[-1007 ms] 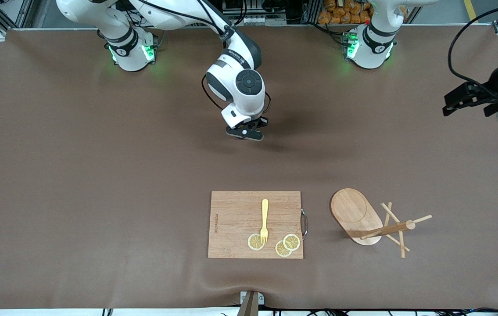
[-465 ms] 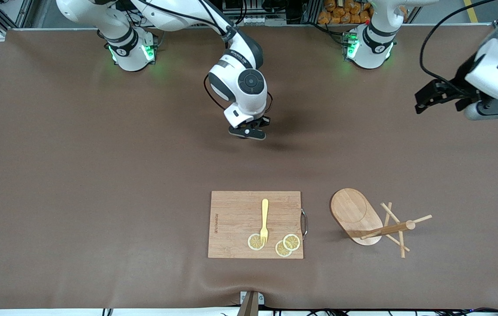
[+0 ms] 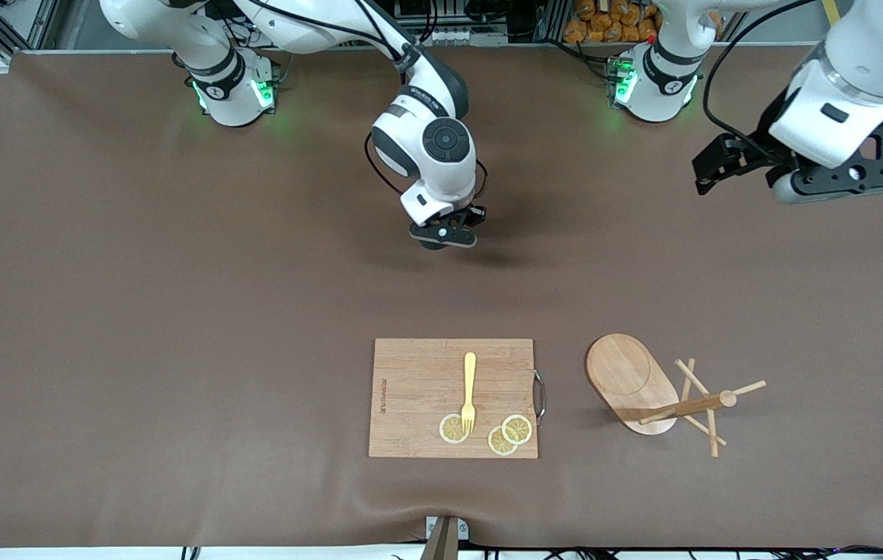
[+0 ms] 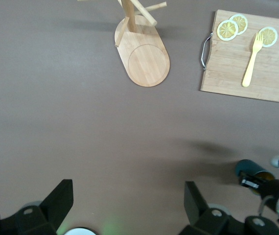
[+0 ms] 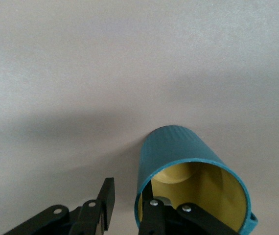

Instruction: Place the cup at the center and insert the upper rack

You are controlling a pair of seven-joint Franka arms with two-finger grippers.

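Teal cup [image 5: 188,188] rim released by right hand [image 3: 445,236] over mid-table; left hand [image 4: 125,205] spread, aloft.

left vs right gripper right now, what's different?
The right gripper is letting go of the cup's rim, one finger still inside; the left gripper is open and holds nothing. The right gripper hangs over bare mid-table; the left gripper hangs over the left arm's end of the table. Both are black two-finger grippers.
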